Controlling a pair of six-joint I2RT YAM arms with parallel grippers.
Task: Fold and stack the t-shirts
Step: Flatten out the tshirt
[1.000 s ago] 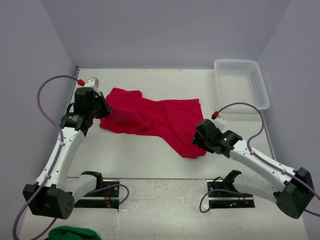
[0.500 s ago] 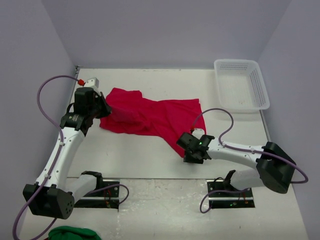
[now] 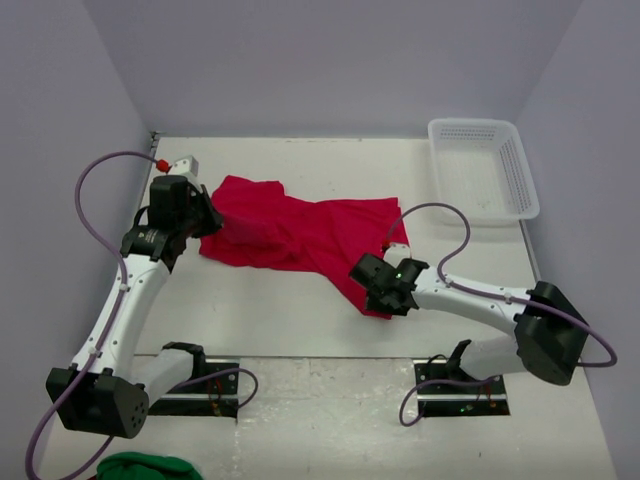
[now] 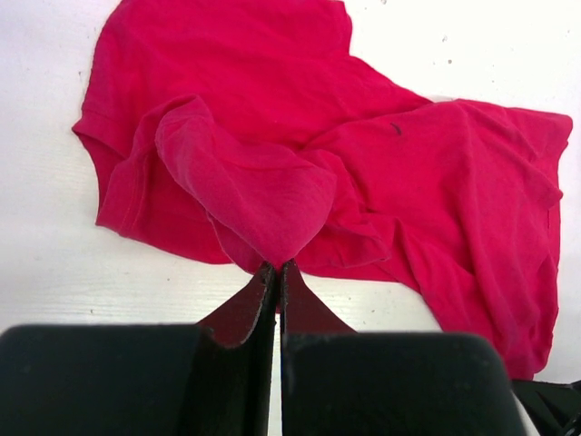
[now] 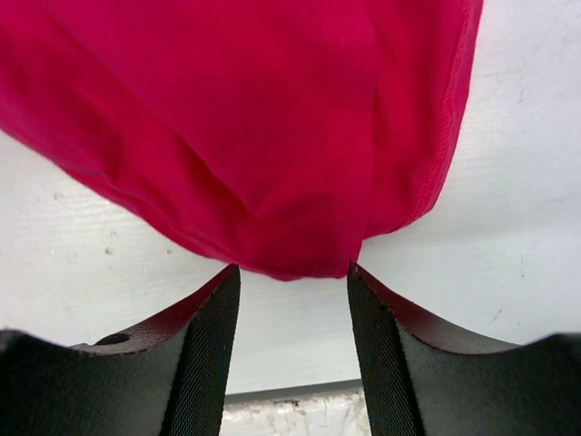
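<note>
Nothing readable in any view: no text, labels, brands or numbers. The red t-shirt is plain cloth, and the white basket at upper right carries no legible marking.

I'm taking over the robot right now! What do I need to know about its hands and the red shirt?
Left gripper: shut, pinching a bunch of the red t-shirt at its left end.
Right gripper: open, jaws either side of the shirt's near corner, not gripping.
Shirt: crumpled on the table; white basket sits at the far right.
Done: no fold, no stack.
Left: probably close the right gripper on that corner, spread the shirt, fold it, stack it.
</note>
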